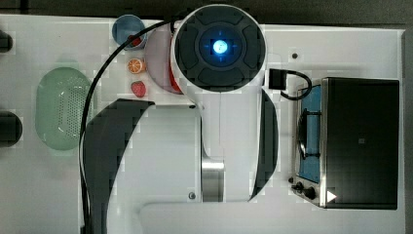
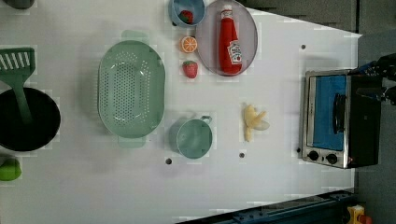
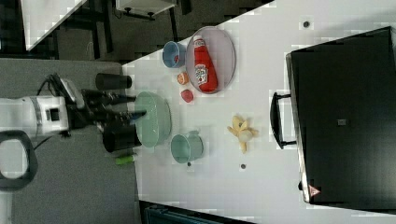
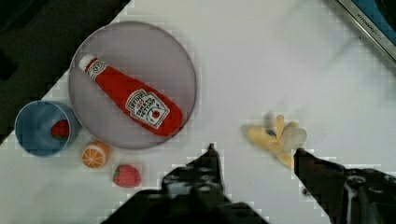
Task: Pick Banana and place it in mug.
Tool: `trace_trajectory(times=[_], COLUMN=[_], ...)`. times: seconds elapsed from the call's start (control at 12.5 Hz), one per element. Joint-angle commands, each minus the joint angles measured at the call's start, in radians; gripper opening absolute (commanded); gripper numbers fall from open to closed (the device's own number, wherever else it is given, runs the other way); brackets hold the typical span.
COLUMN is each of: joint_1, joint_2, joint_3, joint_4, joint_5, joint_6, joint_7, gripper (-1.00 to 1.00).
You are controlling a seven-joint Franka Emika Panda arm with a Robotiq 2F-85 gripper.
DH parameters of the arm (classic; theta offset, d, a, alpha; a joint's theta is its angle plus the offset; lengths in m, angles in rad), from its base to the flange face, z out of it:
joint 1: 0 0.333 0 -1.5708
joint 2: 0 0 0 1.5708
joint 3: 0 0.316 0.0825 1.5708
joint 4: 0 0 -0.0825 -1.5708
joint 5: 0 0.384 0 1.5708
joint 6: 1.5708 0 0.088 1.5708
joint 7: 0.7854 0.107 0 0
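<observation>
Black fingers of the claw (image 4: 254, 151) stand apart with nothing between them, high above the white table (image 4: 261, 60). Nearest is the peeled banana (image 4: 276, 136), lying on the table just past the fingertips, close to one finger and not touching it. Beyond the other finger lie a strawberry (image 4: 126, 175) and an orange slice (image 4: 95, 155), then the grey plate (image 4: 107, 51) carrying a ketchup bottle (image 4: 133, 101), and a blue cup (image 4: 42, 128). In the left view the teal mug (image 2: 194, 137) sits upright beside the green colander (image 2: 131, 88), apart from the banana
</observation>
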Motion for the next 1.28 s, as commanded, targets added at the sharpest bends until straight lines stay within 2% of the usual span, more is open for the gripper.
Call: trace_trajectory(times=[0.08,0.24,0.56,1.04,1.28], joint_1=[-0.049,-0.049,-0.048,-0.04,-0.039], joint_2=[-0.319,-0.315,-0.274,-0.167,-0.084], joint_3=[-0.012,-0.013,-0.012,-0.002,0.004], joint_4=[-0.143,-0.149,-0.233,-0.472,-0.555], joint_5=[0.023,0.023,0.023,0.023,0.021], joint_6=[-0.245,-0.245,-0.173,0.219,0.409], joint_7=[0.015,0.014,0.014,-0.12,-0.197], gripper=[0.59,0.99,1.0,1.0,1.0])
